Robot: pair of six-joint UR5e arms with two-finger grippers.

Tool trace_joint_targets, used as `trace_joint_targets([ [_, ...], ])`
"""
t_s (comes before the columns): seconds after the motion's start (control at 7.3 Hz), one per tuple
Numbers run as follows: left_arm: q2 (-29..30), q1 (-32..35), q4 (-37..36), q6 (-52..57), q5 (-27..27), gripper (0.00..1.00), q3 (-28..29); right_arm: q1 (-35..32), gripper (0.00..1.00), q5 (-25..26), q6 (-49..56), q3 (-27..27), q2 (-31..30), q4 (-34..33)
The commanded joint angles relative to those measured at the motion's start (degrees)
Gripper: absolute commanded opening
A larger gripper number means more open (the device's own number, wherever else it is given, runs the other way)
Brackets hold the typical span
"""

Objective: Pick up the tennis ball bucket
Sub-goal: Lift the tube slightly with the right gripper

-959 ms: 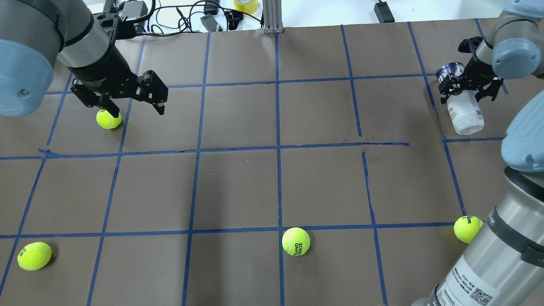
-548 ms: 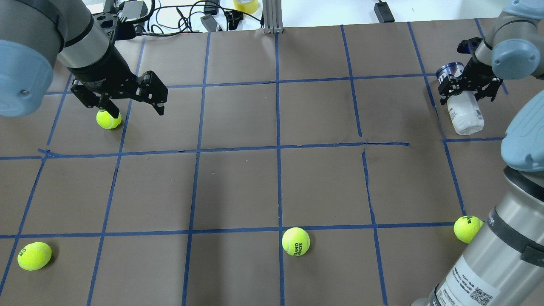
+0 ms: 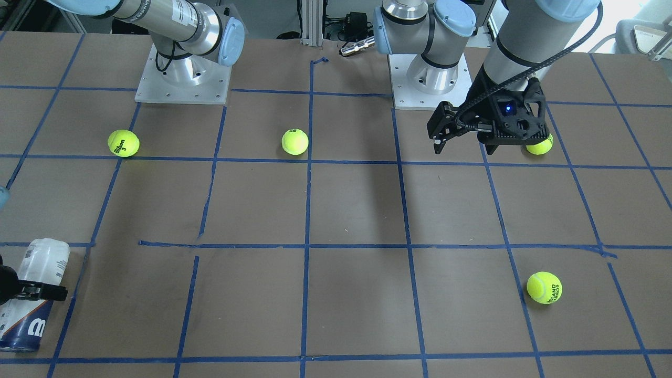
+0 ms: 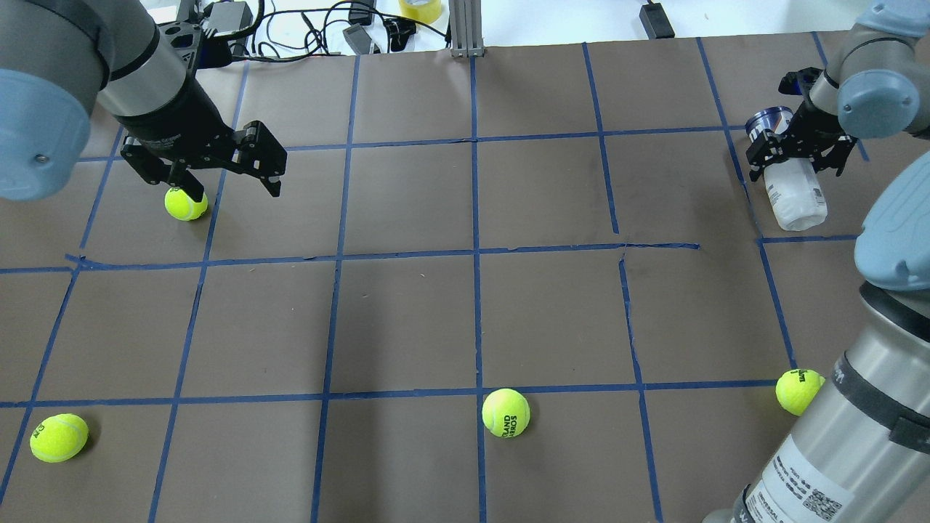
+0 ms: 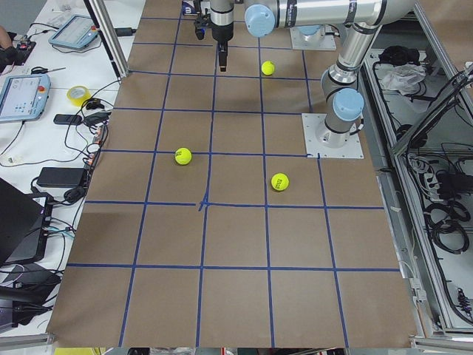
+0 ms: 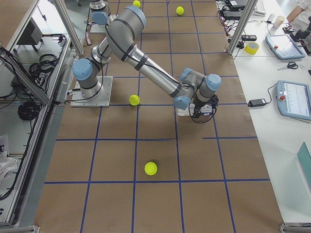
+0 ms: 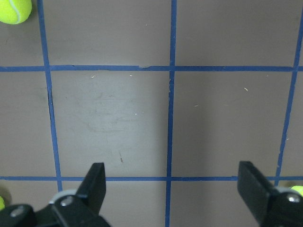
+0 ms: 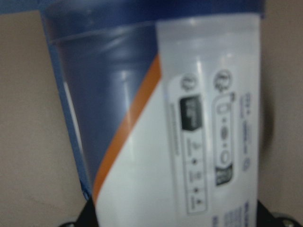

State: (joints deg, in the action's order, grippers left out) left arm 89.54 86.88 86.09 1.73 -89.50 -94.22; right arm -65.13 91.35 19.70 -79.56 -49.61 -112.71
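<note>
The tennis ball bucket point(image 4: 798, 200) lies on its side at the far right of the table, with its navy end point(image 4: 766, 118) pointing away from me. It also shows at the left edge of the front view point(image 3: 44, 257). It fills the right wrist view point(image 8: 208, 118), blurred. My right gripper point(image 4: 793, 154) straddles the can near its navy end, one open jaw on each side. The can rests on the table. My left gripper point(image 4: 234, 185) is open and empty, hovering next to a loose tennis ball point(image 4: 185, 203).
Loose tennis balls lie at the front left point(image 4: 58, 437), front middle point(image 4: 506, 412) and front right point(image 4: 799, 392) beside my right arm's base. Cables and a tape roll point(image 4: 420, 9) sit past the table's far edge.
My right gripper has barely moved. The can has not moved. The left arm has not moved.
</note>
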Motion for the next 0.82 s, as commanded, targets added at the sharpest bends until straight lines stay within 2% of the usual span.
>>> trace_joint_targets([
  [0.0,-0.07,-0.05,-0.04,-0.06,0.03,1.0,0.0,-0.08,0.61,0.49,0.7,0.1,-0.57,0.04],
  [0.55,-0.07,0.04,-0.13,-0.06,0.73,1.0,-0.09,-1.13,0.6,-0.29,4.64,0.54,-2.93,0.12],
  [0.68,-0.07,0.04,-0.04,-0.06,0.73,1.0,-0.09,-3.92,0.6,-0.21,5.87,0.19,-4.51,0.13],
])
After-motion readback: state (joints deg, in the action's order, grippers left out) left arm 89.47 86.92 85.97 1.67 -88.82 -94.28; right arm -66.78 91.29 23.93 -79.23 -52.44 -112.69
